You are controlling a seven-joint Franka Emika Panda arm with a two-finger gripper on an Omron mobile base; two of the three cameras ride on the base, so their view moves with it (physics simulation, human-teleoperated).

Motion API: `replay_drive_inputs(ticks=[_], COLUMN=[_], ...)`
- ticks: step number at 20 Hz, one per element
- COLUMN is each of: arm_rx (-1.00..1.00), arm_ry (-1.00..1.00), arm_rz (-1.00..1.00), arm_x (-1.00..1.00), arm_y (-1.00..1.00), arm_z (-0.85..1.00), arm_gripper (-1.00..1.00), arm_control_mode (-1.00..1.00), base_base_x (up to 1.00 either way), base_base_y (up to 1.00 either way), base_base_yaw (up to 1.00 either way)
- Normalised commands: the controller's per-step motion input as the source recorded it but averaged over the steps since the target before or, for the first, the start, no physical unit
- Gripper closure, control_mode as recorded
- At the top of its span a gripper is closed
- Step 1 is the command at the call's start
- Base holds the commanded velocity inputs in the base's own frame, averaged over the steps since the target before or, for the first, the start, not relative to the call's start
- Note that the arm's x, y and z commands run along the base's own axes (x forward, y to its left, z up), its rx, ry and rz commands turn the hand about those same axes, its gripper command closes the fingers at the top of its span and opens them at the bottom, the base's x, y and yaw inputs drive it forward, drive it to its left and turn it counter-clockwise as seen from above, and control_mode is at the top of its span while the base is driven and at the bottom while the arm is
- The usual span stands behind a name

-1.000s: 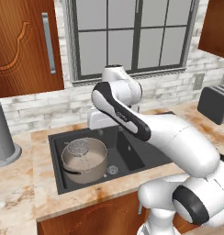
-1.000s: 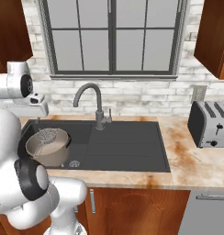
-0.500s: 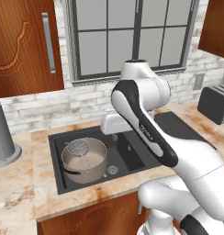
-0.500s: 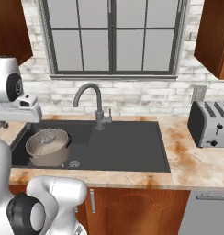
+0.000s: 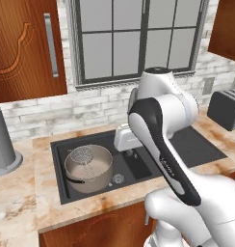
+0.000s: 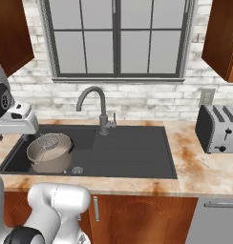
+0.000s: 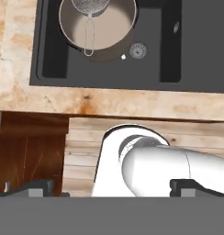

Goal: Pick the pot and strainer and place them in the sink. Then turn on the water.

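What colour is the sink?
The sink is dark charcoal grey, almost black. The right base view shows it best.

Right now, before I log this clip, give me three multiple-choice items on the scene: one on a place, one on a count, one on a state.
1. Where is the small round silver wire-mesh strainer?
A. on the counter
B. inside the wide round grey-taupe metal pot
C. on the toaster

2. How many slots show on top of the silver toaster?
A. two
B. four
C. six

3. What is the state of the grey curved tap?
A. no water running
B. a blue stream running
C. broken off

Answers:
1. B, the mesh bowl sits in the pot, which stands in the left basin of the dark charcoal rectangular sink.
2. B, four dark slots lie side by side.
3. A, nothing falls from the spout.
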Motion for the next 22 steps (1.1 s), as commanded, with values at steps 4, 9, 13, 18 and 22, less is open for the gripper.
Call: replay_drive_inputs(ticks=[4,9,13,18,22], arm_rx=[-0.04,-0.01,0.00,0.00,0.00], arm_ry=[-0.15,-0.07,-0.04,0.00,-0.01], arm_rz=[0.00,0.00,0.00,0.00,0.00], arm_x=[-0.24,-0.07,0.00,0.00,0.00], arm_y=[-0.36,-0.31,-0.34,-0.37,-0.50], arm_z=[0.04,0.05,0.00,0.00,0.00], arm_gripper=[-1.00,-1.00,-1.00,-1.00,-1.00], arm_control_mode=[-1.00,-1.00,-1.00,-1.00,-1.00], base_base_x=[0.00,0.00,0.00,0.00,0.00], base_base_y=[0.00,0.00,0.00,0.00,0.00], base_base_yaw=[0.00,0.00,0.00,0.00,0.00])
